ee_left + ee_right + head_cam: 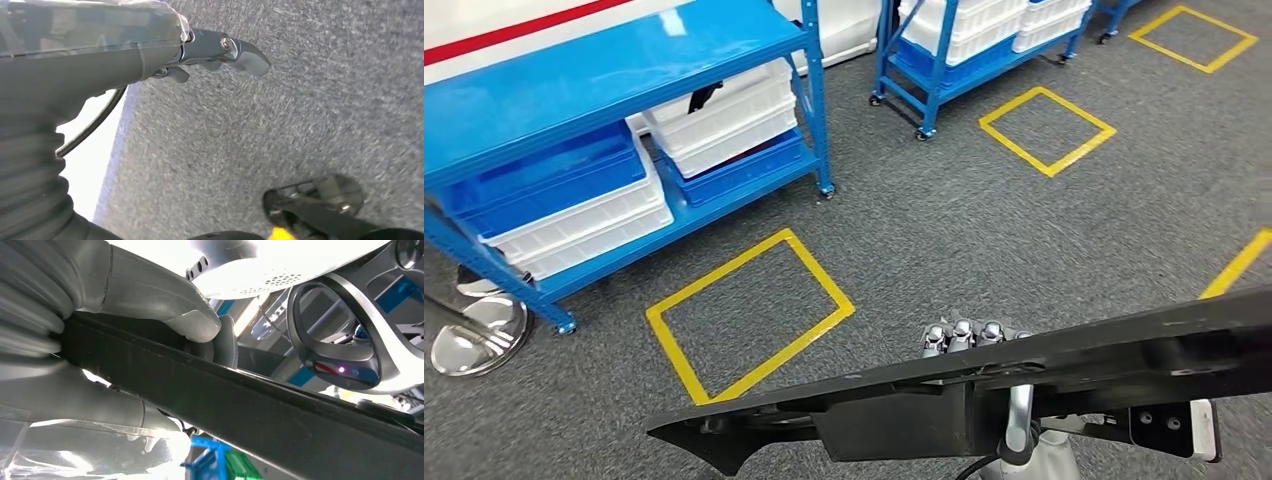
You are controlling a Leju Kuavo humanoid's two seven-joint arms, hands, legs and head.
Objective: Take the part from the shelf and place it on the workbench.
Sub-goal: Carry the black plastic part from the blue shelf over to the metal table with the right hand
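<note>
A long, flat black part (1064, 365) stretches across the bottom of the head view, tilted up toward the right. My right hand (969, 335) grips it from underneath, with its fingertips curled over the far edge. In the right wrist view the same black part (280, 410) runs as a dark bar, clamped between the thumb and fingers of my right hand (150, 300). My left hand (220, 50) hangs over grey carpet with its thumb stretched out and nothing in it.
A blue shelf (624, 60) with white and blue bins stands at the left. A second blue rack (944, 70) is at the back. Yellow tape squares (749, 310) (1046, 130) mark the grey carpet. A chrome stand base (474, 335) sits at the far left.
</note>
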